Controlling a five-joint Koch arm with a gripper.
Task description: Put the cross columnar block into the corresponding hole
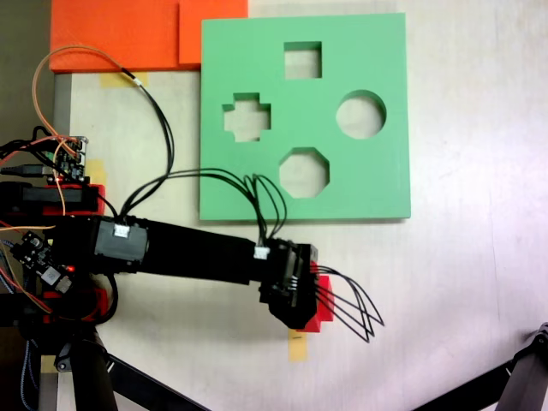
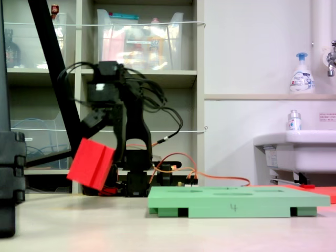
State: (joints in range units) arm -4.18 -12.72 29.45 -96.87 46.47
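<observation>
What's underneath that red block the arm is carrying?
Only the gripper touches the red block: in a fixed view it hangs tilted in the gripper, clear of the table. From above, the arm hides the spot below it.

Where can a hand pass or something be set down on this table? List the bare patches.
Bare tabletop lies right of the green foam board and below its lower edge, out to the right. Crowded: the lower left, where the arm, its cables and the red block sit, and the upper left, by the orange foam.

One red block [image 2: 91, 163], one green board [image 1: 377, 175] — four cutouts, one plus-shaped [image 1: 247, 117].
</observation>
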